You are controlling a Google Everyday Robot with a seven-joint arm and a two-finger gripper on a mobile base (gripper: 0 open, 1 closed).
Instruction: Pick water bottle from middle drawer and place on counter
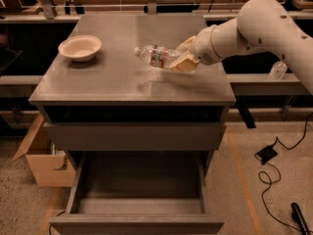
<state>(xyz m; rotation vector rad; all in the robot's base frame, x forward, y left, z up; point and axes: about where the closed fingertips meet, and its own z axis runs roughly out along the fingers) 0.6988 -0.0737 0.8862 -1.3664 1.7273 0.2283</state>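
1 gripper (181, 57) clamps tilted water bottle (154, 56) above counter (93, 84); middle drawer (142, 179) open, floor showing.

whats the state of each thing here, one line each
water bottle: lying sideways in the claw, lifted over the counter
claw: shut on the water bottle, above the counter's right half
middle drawer: pulled open, nothing seen inside
drawer above it: shut
bowl: upright on the counter, looks empty
cardboard box: flaps open, on the floor

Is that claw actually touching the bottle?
Touching. The camera view shows the gripper clamped on one end of the bottle, its fingers pressed against both sides, over the counter.
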